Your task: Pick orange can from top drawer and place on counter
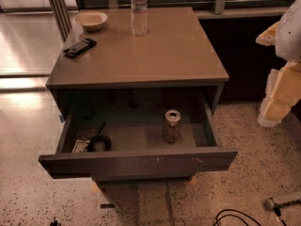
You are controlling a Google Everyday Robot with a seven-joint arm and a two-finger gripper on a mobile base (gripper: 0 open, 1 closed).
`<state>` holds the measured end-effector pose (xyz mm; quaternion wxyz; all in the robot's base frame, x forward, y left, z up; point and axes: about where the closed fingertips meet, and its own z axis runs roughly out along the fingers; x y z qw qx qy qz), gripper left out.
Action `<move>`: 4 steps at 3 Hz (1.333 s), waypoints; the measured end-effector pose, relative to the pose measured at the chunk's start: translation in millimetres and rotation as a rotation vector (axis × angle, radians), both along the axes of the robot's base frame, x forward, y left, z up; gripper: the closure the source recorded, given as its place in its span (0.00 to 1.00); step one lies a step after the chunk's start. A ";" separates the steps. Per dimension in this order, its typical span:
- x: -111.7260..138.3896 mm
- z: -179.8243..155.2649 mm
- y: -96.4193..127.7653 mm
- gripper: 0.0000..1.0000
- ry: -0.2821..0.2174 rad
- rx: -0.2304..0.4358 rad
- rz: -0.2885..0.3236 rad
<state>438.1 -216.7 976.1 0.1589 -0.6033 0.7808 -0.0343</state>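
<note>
The orange can (172, 126) stands upright inside the open top drawer (136, 163), right of the middle, its silver top facing up. The drawer is pulled out towards me below the counter (155, 55). My gripper (280, 95) is at the right edge of the view, white and yellow, raised beside the cabinet. It is well to the right of the can, apart from it, and holds nothing that I can see.
On the counter stand a clear water bottle (139, 11) at the back, a beige bowl (91, 20) at the back left and a black remote-like object (80, 47). A black cable (99, 142) and a small packet (81, 146) lie in the drawer's left front. Cables (235, 218) lie on the floor.
</note>
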 end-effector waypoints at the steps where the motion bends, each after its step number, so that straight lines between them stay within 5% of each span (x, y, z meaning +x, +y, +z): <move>1: 0.0 0.0 0.0 0.00 0.000 0.000 0.000; 2: 1.3 -1.8 0.0 0.25 -0.003 0.007 -0.002; 3: 18.4 -26.2 -1.0 0.49 -0.033 0.103 -0.036; 4: 47.1 -89.5 10.3 0.71 -0.022 0.244 -0.049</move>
